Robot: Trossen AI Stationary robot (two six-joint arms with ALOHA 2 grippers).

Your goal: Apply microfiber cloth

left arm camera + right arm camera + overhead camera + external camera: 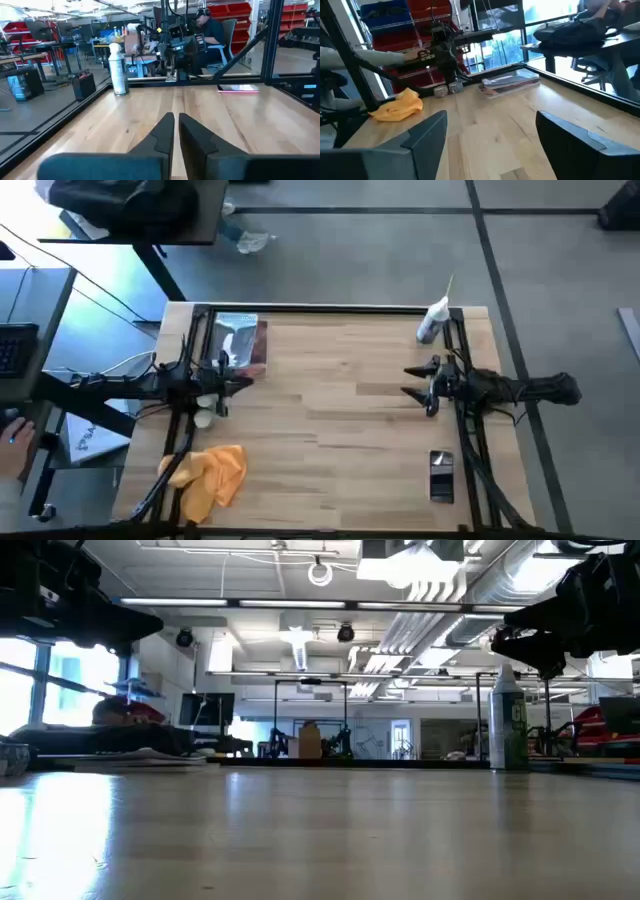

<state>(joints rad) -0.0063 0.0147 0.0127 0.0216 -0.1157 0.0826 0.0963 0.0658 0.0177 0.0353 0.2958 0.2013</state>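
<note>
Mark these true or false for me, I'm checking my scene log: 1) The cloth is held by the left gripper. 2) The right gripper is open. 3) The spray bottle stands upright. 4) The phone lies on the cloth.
1) False: the microfiber cloth lies on the table, apart from the left gripper, which is shut and empty.
2) True: the right gripper has its fingers spread.
3) True: the spray bottle stands upright.
4) False: the phone lies on bare wood, far from the cloth.

Both arms reach inward over the desk [340,410], raised above its surface. The left gripper [243,381] has its fingers [165,132] nearly together, holding nothing. The right gripper [412,380] faces it, fingers [427,131] spread wide, empty.
</note>
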